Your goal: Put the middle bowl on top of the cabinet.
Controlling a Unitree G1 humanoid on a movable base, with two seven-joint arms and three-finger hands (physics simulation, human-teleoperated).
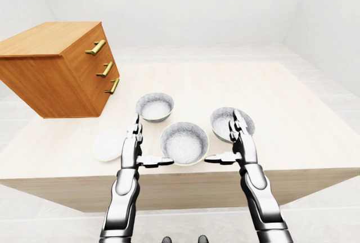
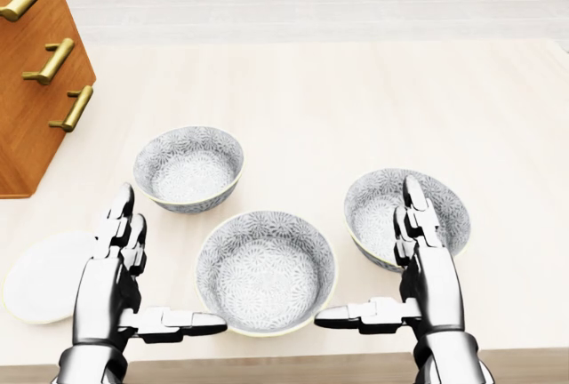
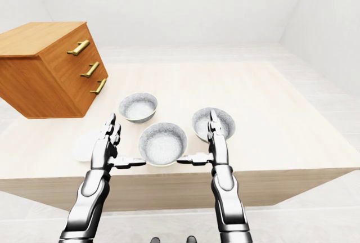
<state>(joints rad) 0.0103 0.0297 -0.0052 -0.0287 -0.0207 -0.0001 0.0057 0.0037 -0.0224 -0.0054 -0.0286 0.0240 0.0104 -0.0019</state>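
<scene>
Pre-grasp: left hand (image 2: 120,268) and right hand (image 2: 418,260), both open, flank the middle bowl (image 2: 265,270); next, close in, lift toward the cabinet (image 1: 56,66) top.

Middle bowl (image 2: 266,273): grey-and-white floral speckle pattern inside, pale cream rim.
Bowl up-left of the middle bowl (image 2: 188,169): same grey floral pattern, paler whitish centre.
Bowl right of the middle bowl (image 2: 382,209): matching grey pattern, cream rim.
Plate (image 2: 44,277) left of the middle bowl: plain white, unpatterned.
Cabinet (image 1: 56,68) far up-left of the middle bowl: warm orange-brown wood grain, lighter top, brass-gold handles.
Table (image 2: 356,108): pale beige, faint wood grain.
Left hand (image 2: 120,264) and right hand (image 2: 427,268): glossy silver metal, dark joints.
Walls and floor: white.
</scene>
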